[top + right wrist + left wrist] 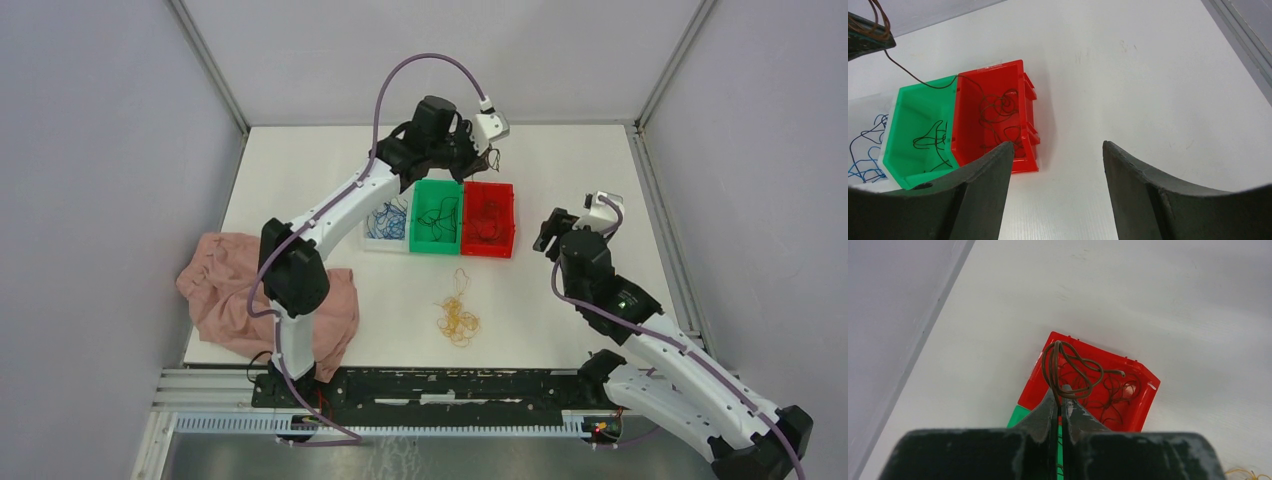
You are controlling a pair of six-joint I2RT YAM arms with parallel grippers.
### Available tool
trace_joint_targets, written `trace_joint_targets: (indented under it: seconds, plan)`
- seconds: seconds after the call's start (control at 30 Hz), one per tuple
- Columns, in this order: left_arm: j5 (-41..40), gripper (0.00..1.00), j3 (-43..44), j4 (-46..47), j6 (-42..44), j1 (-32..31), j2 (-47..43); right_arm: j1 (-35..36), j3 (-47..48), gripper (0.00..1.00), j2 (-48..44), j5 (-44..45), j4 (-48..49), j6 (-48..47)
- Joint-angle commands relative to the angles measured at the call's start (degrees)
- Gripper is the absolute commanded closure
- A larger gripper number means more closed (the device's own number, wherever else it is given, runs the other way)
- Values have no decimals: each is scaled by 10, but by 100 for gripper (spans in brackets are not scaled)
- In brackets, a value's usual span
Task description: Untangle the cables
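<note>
My left gripper (1060,390) is shut on a looped brown cable (1070,365) and holds it above the red bin (1034,385); from above it (487,155) hangs at the bin's far edge. One strand trails down over the green bin (918,80). More brown cables (998,112) lie in the red bin (512,222). Dark cables (933,140) lie in the green bin (415,228), and blue cables (386,220) in the white bin. A yellow-orange tangle (459,312) rests on the table. My right gripper (1057,145) is open and empty, right of the red bin (548,232).
A crumpled pink cloth (215,290) lies at the table's near left, beside the left arm's base. The three bins stand side by side at mid-table. Grey walls enclose the table on the left, the back and the right.
</note>
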Motion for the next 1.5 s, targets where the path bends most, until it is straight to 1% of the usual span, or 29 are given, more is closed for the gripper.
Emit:
trace_joint_targets:
  seconds: [0.0,0.13,0.3,0.43,0.63,0.7,0.8,0.9,1.0,1.07,1.1,1.13,1.2,1.23,1.33,1.37,1.47]
  plan:
    - [-9,97,40,-78,-17,-3,-9,-6,16,28,1,3,21,3]
    - [-21,97,95,-130,-26,-6,41,-11,22,28,2,10,19,3]
    - [-34,97,146,-139,-38,-7,101,-17,31,28,5,14,20,2]
    - [-41,97,160,-146,-42,-8,130,-21,45,28,21,10,23,-4]
    - [-67,97,159,-201,-12,-14,163,-30,48,28,57,-4,34,-6]
    - [-69,94,159,-211,-11,-14,177,-34,46,28,64,-12,37,-4]
    - [-53,85,165,-212,-21,-14,192,-41,42,28,68,-22,41,1]
    - [-26,72,178,-207,-40,-14,196,-48,42,28,67,-28,40,1]
    - [-6,59,179,-207,-41,-14,187,-54,42,28,64,-33,36,-2]
    - [-4,57,177,-209,-40,-14,179,-58,41,28,60,-37,34,-3]
    - [-2,54,177,-212,-38,-13,174,-60,41,28,59,-41,35,-4]
    - [-2,49,178,-216,-36,-13,168,-62,39,28,58,-44,37,-7]
    - [8,26,182,-231,-26,-12,154,-63,39,28,61,-52,42,-16]
    - [15,18,186,-240,-20,-10,147,-63,39,27,65,-67,49,-31]
    - [32,2,211,-269,-22,8,122,-63,46,25,82,-125,73,-57]
    - [42,0,217,-275,-28,20,113,-63,49,24,91,-148,86,-67]
    - [87,1,225,-273,-75,74,81,-61,72,22,143,-204,110,-85]
